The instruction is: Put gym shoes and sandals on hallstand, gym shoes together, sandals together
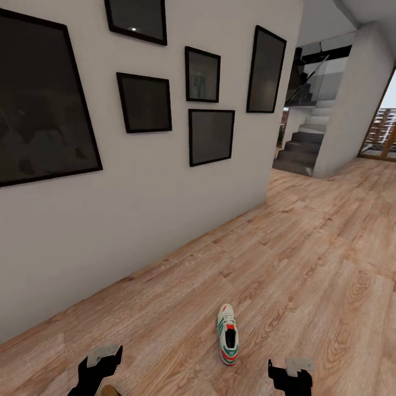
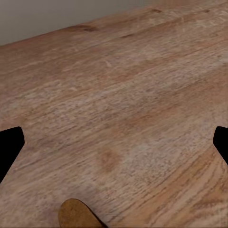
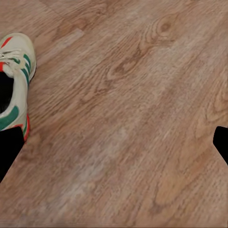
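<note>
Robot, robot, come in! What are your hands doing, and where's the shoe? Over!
Left gripper and right gripper both open, empty, low over floor. One gym shoe lying between them, untouched. Nothing blocking it.

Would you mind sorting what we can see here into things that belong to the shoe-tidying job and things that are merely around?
Belongs to the job:
- gym shoe, lying on the floor
- tan sandal tip near the left gripper
- right gripper

Just around:
- picture frames on the wall
- staircase
</note>
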Robot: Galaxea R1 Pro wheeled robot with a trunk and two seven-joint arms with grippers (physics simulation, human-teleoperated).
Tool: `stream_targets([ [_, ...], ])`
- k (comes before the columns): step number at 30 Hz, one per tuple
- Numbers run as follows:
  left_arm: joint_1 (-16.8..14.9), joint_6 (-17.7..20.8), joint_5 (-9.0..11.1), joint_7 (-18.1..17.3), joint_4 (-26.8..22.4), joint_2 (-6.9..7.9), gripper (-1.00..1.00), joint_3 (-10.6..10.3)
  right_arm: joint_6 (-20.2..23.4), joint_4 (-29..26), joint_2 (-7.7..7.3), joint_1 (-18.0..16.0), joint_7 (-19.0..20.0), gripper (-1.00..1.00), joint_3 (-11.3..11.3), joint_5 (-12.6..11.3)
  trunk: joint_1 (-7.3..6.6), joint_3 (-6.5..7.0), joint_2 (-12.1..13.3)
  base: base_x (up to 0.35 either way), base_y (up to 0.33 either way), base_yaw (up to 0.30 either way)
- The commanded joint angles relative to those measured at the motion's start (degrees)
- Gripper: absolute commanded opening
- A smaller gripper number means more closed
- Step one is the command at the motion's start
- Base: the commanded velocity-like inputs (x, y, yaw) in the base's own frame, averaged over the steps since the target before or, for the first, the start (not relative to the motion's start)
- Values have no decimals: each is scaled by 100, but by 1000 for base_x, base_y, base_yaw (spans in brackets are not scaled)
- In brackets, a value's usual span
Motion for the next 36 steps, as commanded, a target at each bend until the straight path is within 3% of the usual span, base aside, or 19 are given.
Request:
stream_targets([
  [1,-3,-13,57,-37,6,3,100,-8,-25,6,0,-6,-3,100,2,-22,-1,-5,-2,0,306,0],
  [8,2,-13,57,-49,5,11,100,-8,-25,6,-3,-4,-3,100,-3,-22,-1,-5,-2,0,309,-78],
  [23,14,-13,54,-65,7,14,100,-8,-25,6,-9,-5,-8,100,-6,-30,-1,-5,-2,-8,311,-247],
  [36,14,-13,48,-73,12,14,100,-8,-25,6,-9,-4,-12,100,-6,-38,-1,-5,-2,-184,270,-265],
])
